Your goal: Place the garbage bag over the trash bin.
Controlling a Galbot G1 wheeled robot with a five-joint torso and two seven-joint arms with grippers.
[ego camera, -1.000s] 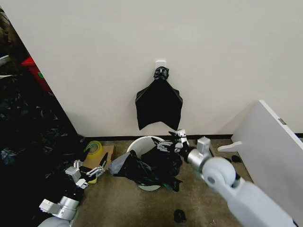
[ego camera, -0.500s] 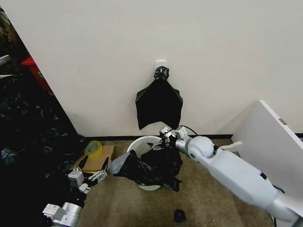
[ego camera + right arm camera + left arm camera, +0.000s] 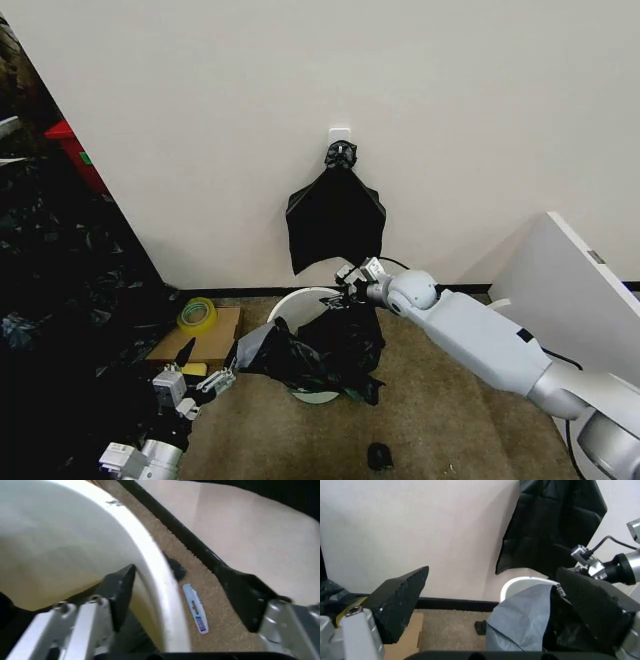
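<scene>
1. The trash bin (image 3: 300,300) is sitting on the brown carpet (image 3: 440,420) close to the cream wall (image 3: 450,120), its rolled white rim showing on the wall side.
2. The garbage bag (image 3: 320,350) is lying draped over the front and right of the bin, crinkled black plastic spilling down to the carpet, with a greyish flap sticking out toward the robot's left.
3. The right tool (image 3: 349,284) is reaching across from the right and hanging at the far rim of the bin, at the upper edge of the bag.
4. In the right wrist view, the right tool (image 3: 185,603) is partly closed and still closing with the bin's rim (image 3: 155,581) running between its two dark fingers (image 3: 120,588); it is gripping nothing.
5. That same view is showing a small blue-and-white label (image 3: 196,609) lying on the carpet beside the black baseboard.
6. The left tool (image 3: 200,372) is hovering low at the lower left of the head view, well apart from the bin, above the carpet next to a cardboard piece (image 3: 195,340) carrying a roll of yellow tape (image 3: 198,314).
7. In the left wrist view, the left tool (image 3: 490,603) is gaping wide open and holding nothing, with the bag's grey flap (image 3: 520,618) and the bin's rim (image 3: 520,581) lying beyond it.
8. A flat black bundle (image 3: 335,225) is hanging from a white hook (image 3: 340,133) on the wall above the bin.
</scene>
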